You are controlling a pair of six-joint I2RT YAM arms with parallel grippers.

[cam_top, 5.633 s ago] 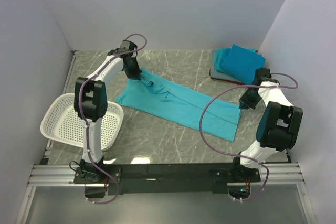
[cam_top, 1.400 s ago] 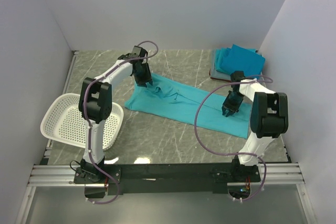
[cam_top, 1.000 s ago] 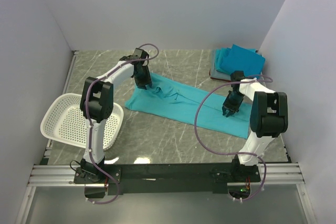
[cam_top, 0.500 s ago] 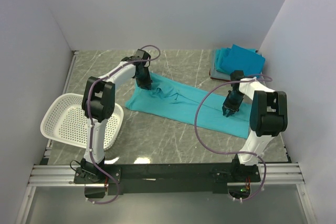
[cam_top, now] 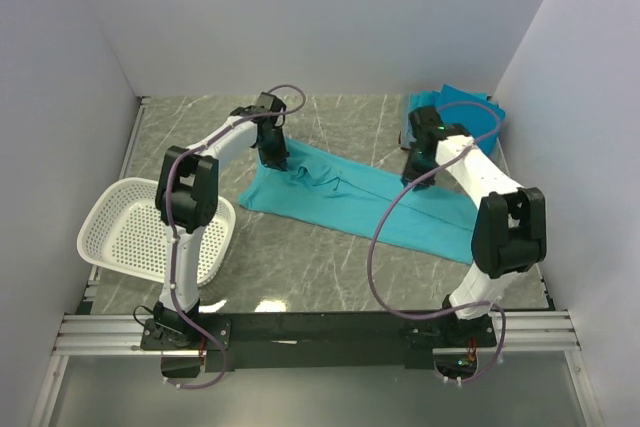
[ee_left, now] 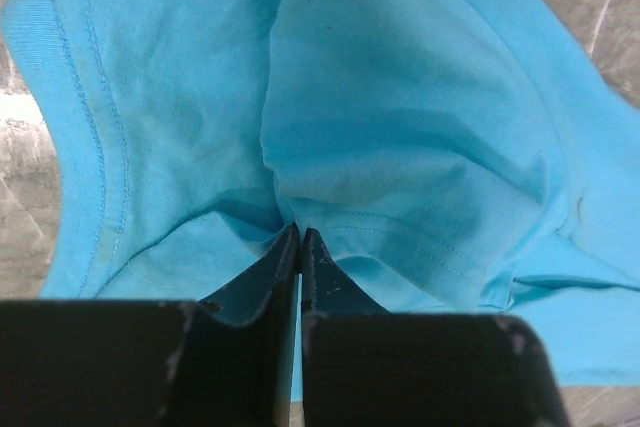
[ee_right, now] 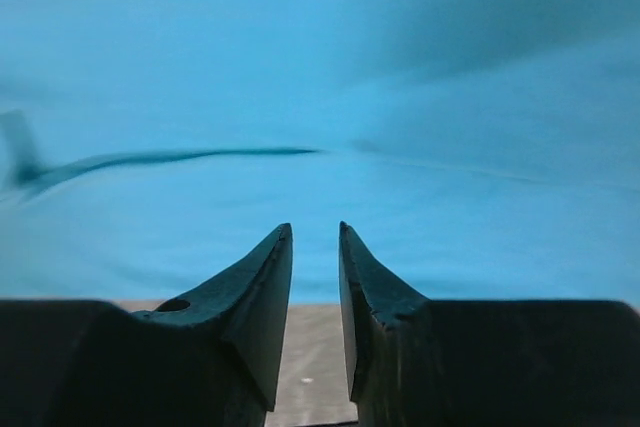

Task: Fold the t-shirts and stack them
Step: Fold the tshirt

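While the teal t-shirt (cam_top: 345, 202) lies as a long folded strip slanting across the marble table (cam_top: 300, 267), your left gripper (ee_left: 299, 231) is clamped on a pinch of cloth at its far left end, jaws pressed together. Your right gripper (ee_right: 315, 232) is above the strip's far long edge, fingers a narrow gap apart with nothing between them. Just beyond it, the stack of folded t-shirts (cam_top: 460, 112) sits in the far right corner. The white basket (cam_top: 130, 237) rests near left, apart from the shirt.
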